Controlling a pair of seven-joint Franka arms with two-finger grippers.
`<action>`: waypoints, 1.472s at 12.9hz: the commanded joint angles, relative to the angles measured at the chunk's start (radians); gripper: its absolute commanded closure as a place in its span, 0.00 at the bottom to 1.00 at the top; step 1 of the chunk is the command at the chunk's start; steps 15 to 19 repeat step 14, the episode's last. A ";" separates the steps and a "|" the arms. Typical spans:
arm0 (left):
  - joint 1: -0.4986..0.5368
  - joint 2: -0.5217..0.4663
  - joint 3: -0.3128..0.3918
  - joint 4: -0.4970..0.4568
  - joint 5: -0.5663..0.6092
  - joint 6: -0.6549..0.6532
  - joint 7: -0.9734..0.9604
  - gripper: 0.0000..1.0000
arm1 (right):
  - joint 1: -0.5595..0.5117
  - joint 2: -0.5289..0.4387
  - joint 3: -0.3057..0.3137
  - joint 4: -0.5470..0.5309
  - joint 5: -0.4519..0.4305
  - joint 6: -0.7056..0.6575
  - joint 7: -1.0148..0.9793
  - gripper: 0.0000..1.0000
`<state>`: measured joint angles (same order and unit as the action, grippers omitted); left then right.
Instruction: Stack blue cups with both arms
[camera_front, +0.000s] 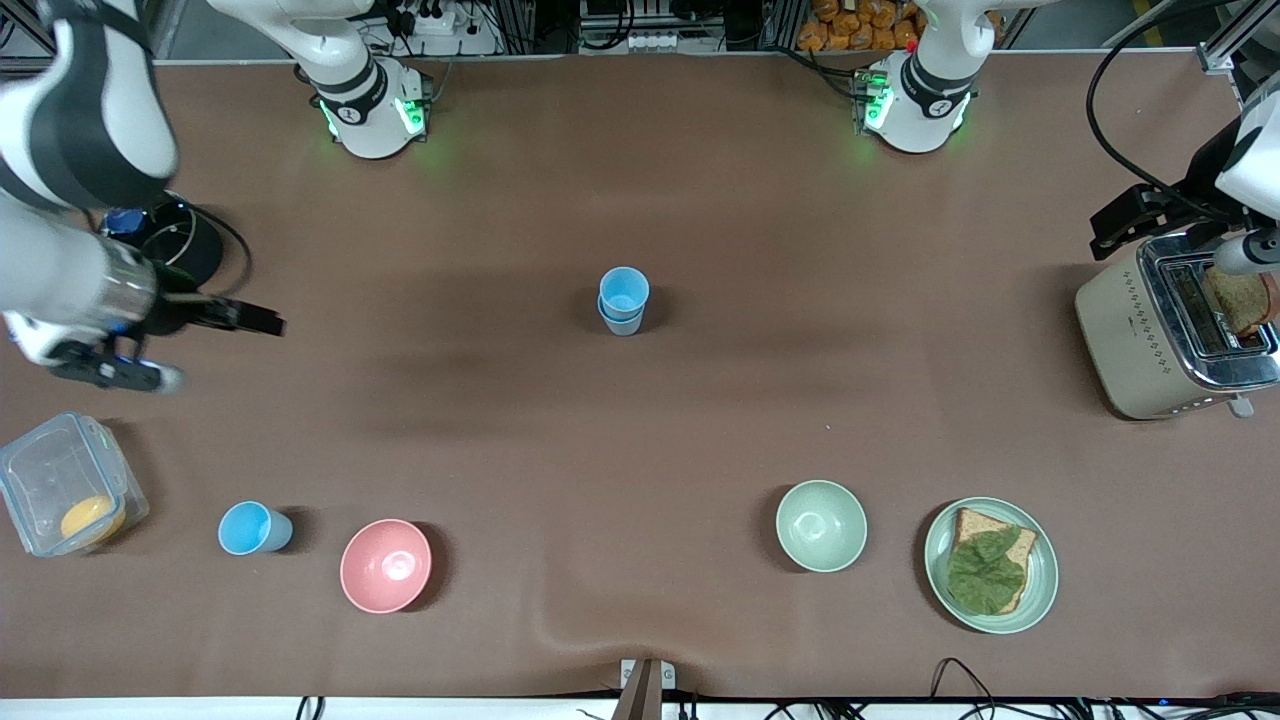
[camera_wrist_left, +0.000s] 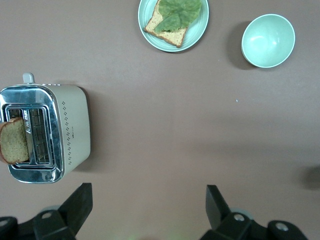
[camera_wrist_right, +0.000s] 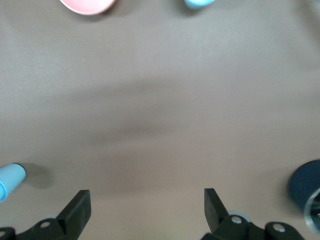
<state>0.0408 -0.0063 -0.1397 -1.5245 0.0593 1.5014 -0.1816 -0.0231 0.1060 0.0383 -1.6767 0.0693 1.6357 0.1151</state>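
My right gripper (camera_wrist_right: 145, 210) and left gripper (camera_wrist_left: 149, 207) are spread, empty. Lone blue cup (camera_front: 254, 528): light, slippery; pinch its rim.

No readable text; toaster (camera_wrist_left: 47, 132) side shows small marking, illegible.

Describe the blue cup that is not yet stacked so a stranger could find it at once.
Start at the clear lidded container at the right arm's end of the table. Beside it, before the pink bowl, stands a lone blue cup. Unlike the stacked blue cups mid-table, it is single.
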 joint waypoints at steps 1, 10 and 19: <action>0.007 -0.012 0.000 0.004 -0.018 -0.018 0.019 0.00 | -0.047 -0.113 0.023 -0.051 -0.048 0.007 -0.131 0.00; 0.007 -0.011 -0.001 0.015 -0.018 -0.026 0.014 0.00 | -0.072 -0.189 0.028 -0.031 -0.060 -0.077 -0.065 0.00; 0.007 -0.008 -0.001 0.033 -0.036 -0.038 0.017 0.00 | -0.077 -0.181 0.017 0.001 -0.060 -0.094 -0.065 0.00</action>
